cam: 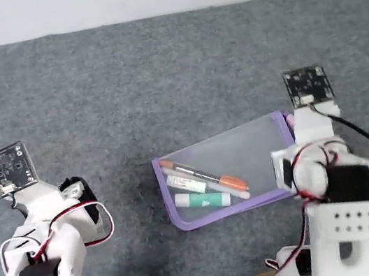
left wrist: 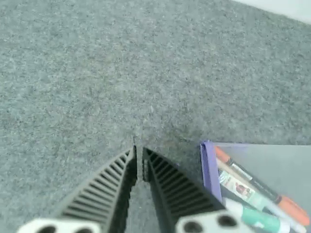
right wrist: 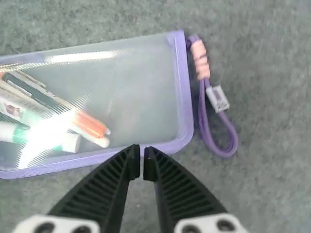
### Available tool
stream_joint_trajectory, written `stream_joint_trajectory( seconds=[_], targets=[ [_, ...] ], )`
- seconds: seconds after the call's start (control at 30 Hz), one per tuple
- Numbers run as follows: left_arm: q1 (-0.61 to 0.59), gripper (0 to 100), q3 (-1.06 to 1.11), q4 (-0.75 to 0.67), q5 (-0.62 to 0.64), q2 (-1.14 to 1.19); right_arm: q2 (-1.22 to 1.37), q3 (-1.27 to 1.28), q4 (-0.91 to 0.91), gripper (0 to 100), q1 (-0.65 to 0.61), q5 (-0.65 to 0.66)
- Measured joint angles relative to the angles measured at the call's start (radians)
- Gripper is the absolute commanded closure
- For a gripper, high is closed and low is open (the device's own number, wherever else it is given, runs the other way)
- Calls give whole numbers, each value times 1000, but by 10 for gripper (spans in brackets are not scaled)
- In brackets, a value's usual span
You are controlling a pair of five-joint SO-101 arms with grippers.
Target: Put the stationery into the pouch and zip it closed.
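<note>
From above, the pouch (cam: 242, 146) lies about mid-bench (cam: 159, 71) with its long axis running left to right, the right end swung slightly farther away. The stationery (cam: 206, 180) is already inside it, lined up along that axis in the left half. The right arm (cam: 326, 178) stands over the pouch's right end, while the left arm (cam: 51, 231) is well apart on the left. From the left wrist, the left claw (left wrist: 138, 165) is pressed together on nothing above bare carpet, with the pouch's left end (left wrist: 206, 165) lying off to its right. From the right wrist, the right claw (right wrist: 142, 162) is also pressed nearly together and empty. It sits just at the near long edge of the pouch (right wrist: 136, 87), close to the right-hand corner. A purple loop (right wrist: 218, 131) with a pink bead (right wrist: 200, 60) trails from the far right corner onto the bench beside the pouch. I'd say the stowing looks done and only the zip is left, though I can't tell whether it is already drawn. If that loop is the pull, it lies just far-right of the right claw, which makes that arm the nearer one. The pull would then run leftward along the long axis.
</note>
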Motion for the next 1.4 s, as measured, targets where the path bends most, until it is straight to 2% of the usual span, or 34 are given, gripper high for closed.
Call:
stream_joint_trajectory(
  seconds=[0.13,0.27,0.53,0.67,0.9,1.23,1.4],
  targets=[
    [0,988,0,38,-12,-38,-146,112,2,991,0,-75],
    [2,988,9,78,-43,-196,-342,255,2,991,0,-84],
    [0,987,238,64,-133,-517,-683,488,-61,987,0,-84],
    [2,987,301,48,-181,-539,-827,582,-66,987,-2,-84],
    [2,987,407,-3,-227,-539,-842,740,-66,990,0,-87],
    [2,987,502,-14,-227,-537,-845,807,-61,990,5,-87],
    [2,987,537,-15,-227,-537,-844,919,-164,987,6,-87]
  ],
)
